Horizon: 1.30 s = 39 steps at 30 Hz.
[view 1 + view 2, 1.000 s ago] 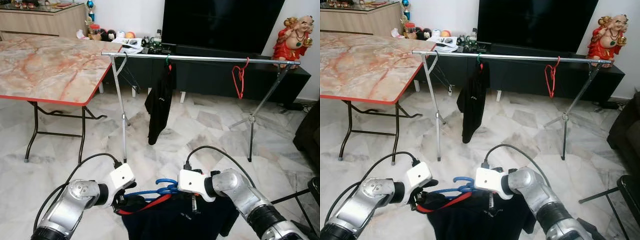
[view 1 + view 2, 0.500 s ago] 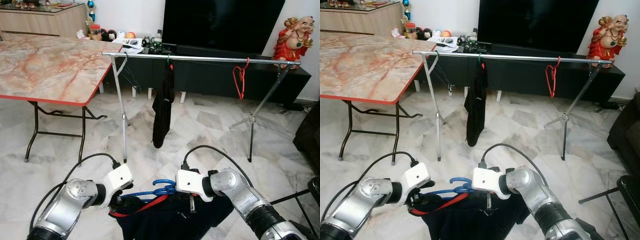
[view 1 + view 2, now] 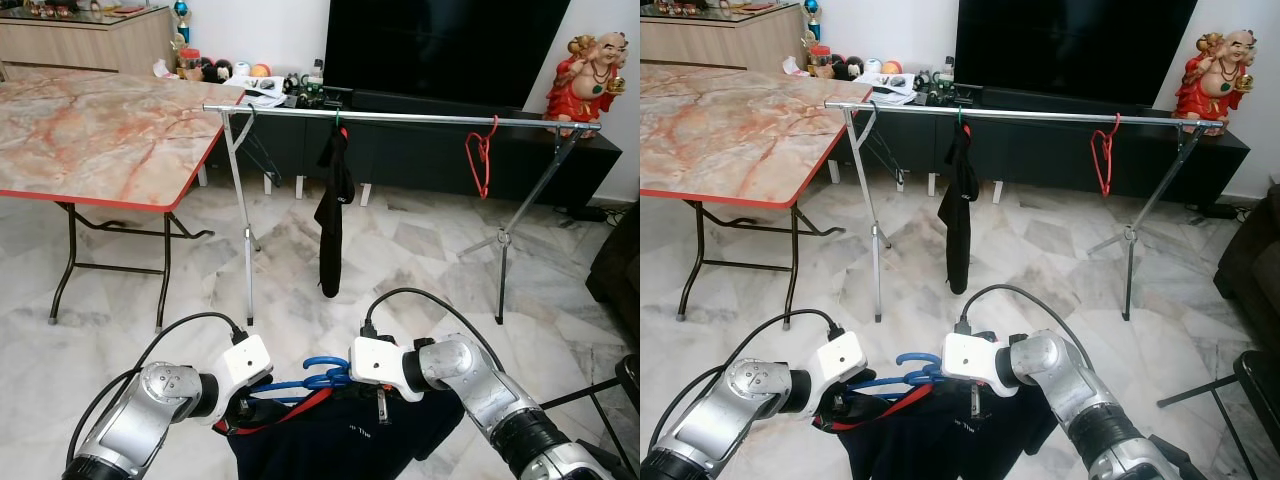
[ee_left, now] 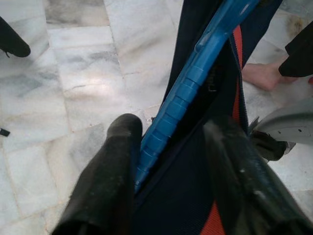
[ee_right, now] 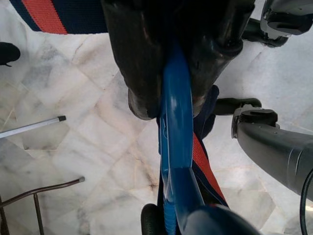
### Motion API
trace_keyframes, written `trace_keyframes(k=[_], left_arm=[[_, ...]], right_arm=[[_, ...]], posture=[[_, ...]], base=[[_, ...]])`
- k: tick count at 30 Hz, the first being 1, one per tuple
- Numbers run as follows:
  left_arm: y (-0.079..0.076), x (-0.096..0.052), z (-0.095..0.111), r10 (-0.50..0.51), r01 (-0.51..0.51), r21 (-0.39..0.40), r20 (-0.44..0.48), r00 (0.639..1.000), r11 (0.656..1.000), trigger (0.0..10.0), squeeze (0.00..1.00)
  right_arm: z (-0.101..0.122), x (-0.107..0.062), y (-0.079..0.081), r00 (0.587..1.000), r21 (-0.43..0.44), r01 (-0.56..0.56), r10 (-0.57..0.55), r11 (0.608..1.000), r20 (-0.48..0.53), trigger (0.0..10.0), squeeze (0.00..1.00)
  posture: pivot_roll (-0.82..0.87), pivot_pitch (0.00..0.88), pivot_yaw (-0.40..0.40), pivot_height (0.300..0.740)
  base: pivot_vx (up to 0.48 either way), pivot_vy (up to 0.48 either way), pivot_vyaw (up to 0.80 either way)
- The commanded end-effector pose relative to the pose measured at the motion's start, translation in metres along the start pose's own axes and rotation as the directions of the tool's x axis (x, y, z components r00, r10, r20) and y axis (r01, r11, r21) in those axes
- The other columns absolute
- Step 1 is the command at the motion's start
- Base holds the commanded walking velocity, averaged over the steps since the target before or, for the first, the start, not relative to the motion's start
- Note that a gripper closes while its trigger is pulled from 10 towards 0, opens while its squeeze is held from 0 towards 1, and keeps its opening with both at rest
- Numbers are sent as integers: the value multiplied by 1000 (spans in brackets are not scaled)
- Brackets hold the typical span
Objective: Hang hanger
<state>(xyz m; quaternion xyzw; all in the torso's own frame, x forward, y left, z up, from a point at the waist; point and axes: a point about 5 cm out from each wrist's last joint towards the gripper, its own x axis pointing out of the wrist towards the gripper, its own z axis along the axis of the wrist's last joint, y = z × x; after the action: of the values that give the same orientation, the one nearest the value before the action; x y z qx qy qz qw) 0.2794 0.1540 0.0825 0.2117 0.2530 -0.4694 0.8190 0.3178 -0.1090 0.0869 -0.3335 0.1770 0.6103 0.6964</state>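
The right tool holds one blue hanger with a dark shirt, low and well short of the rail. Left wrist view: left tool is open around the hanger arm. Right wrist view: right tool pinches its neck. Best lift level, hook forward, between the hung garment and red hanger; the counter flanks the rail.
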Motion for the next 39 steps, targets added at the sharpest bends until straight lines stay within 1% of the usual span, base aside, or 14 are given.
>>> trace_keyframes(k=[1, 13, 18, 19, 20, 27, 28, 29, 35, 36, 38, 39], left_arm=[[-4, 3, 3, -34, 34, -1, 11, 999, 999, 0, 0], [-10, 6, 2, -65, 65, -7, -2, 998, 998, 0, 0], [-10, 6, 2, -77, 77, -4, -14, 997, 997, 0, 0], [-10, 6, 2, -80, 80, -4, -16, 997, 997, 0, 0], [-11, 5, 1, -85, 85, -4, -18, 996, 996, 0, 0], [-12, 5, 1, -99, 99, -2, -27, 995, 995, 0, 0], [-12, 5, 1, -100, 100, -2, -28, 995, 995, 0, 0], [-13, 5, 1, -101, 101, -1, -30, 994, 995, 0, 0], [-13, 4, 0, -108, 108, 1, -38, 993, 994, 0, 0], [-13, 4, 0, -108, 108, 0, -40, 993, 994, 0, 0], [-13, 4, 0, -108, 108, 0, -41, 993, 994, 0, 0], [-13, 4, -1, -109, 109, 1, -45, 993, 994, 0, 0]], right_arm=[[13, -4, -7, 997, -21, 38, -36, 999, 71, 10000, 0], [15, -2, -5, 996, -13, 19, -18, 1000, 85, 10000, 0], [16, -2, -5, 994, 17, 5, -7, 1000, 112, 10000, 0], [17, -3, -5, 993, 23, -3, 0, 1000, 117, 10000, 129], [18, -3, -6, 991, 35, -15, 11, 999, 131, 10000, 1000], [23, -4, -4, 984, 40, -57, 49, 998, 171, 10000, 1000], [22, -4, -4, 984, 44, -59, 51, 997, 171, 10000, 518], [21, -4, -4, 984, 49, -61, 52, 997, 169, 10000, 0], [16, -3, 1, 987, 56, -87, 79, 995, 138, 10000, 0], [13, -2, 2, 991, 49, -85, 79, 995, 107, 10000, 0], [12, -2, 2, 992, 46, -81, 77, 996, 96, 10000, 0], [7, -2, 0, 997, 40, -60, 58, 997, 53, 10000, 0]], posture=[[187, 0, -91, 740], [187, 0, -92, 740], [187, 0, -92, 740], [186, 0, -90, 740], [185, 0, -90, 740], [186, 0, -88, 740], [186, 0, -88, 740], [188, 0, -88, 740], [190, 0, -88, 740], [190, 0, -87, 740], [189, 0, -86, 740], [191, 0, -87, 740]], base=[[0, 0, 0], [0, 0, 0], [0, 0, 0], [0, 0, 0], [0, 0, 0], [0, 0, 0], [0, 0, 0], [0, 0, 0], [0, 0, 0], [0, 0, 0], [0, 0, 0], [0, 0, 0]])
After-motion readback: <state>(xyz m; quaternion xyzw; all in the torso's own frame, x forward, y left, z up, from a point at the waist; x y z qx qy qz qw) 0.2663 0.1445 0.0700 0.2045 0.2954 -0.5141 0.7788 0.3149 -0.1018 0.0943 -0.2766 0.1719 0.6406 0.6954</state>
